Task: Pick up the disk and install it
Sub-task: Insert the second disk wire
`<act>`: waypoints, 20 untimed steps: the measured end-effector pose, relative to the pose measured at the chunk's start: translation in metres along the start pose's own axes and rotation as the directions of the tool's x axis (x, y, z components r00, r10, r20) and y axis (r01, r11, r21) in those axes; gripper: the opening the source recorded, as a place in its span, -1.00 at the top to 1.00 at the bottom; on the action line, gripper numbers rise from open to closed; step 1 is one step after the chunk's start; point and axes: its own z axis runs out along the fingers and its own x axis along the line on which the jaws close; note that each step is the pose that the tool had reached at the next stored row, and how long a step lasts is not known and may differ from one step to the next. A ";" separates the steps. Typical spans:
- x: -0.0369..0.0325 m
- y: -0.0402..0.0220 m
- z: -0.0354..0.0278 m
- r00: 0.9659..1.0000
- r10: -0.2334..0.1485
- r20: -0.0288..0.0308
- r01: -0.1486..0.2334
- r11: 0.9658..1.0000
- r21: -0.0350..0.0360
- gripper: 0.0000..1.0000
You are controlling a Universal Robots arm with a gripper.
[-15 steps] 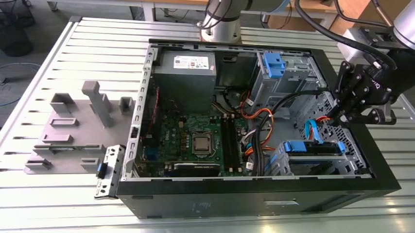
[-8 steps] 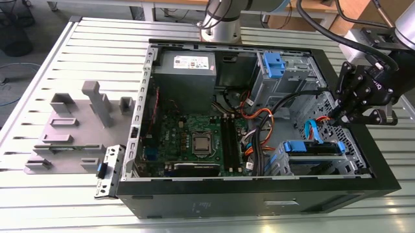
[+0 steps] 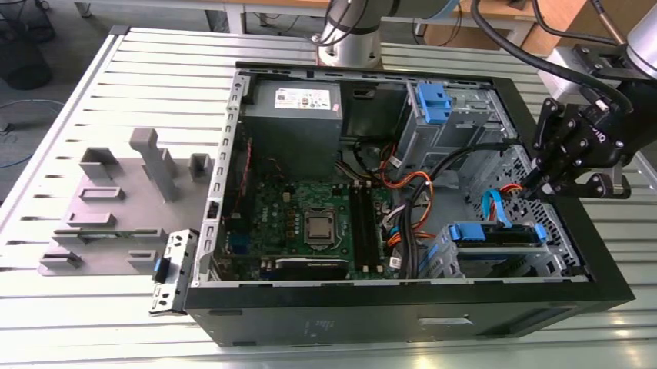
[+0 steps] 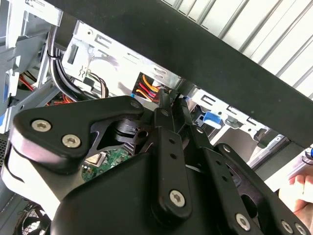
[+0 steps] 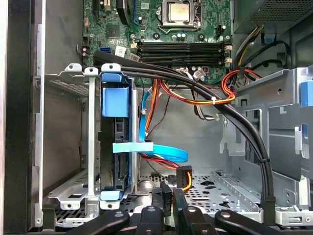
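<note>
the jaws [image 5: 168, 203] are slightly open with nothing in them, hovering inside the open pc case [image 3: 411, 323] just beside the disk [image 5: 117, 142], which already sits on edge in its cage [image 5: 73, 147] with a blue cable [image 5: 166, 152] plugged in.
</note>
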 end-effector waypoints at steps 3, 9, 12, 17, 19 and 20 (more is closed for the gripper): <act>0.0000 0.0000 0.0000 1.000 0.000 0.000 0.000 1.000 0.000 0.54; 0.0000 -0.0001 0.0002 1.000 0.000 0.000 0.000 1.000 0.000 0.67; 0.0000 -0.0002 0.0002 1.000 0.000 0.000 0.000 1.000 0.000 0.68; 0.0000 -0.0003 0.0003 1.000 0.000 0.000 0.000 1.000 0.000 0.68; 0.0000 -0.0002 0.0004 1.000 0.000 0.000 0.000 1.000 0.000 0.68; 0.0000 0.0002 0.0005 1.000 0.000 0.000 0.000 1.000 0.000 0.68</act>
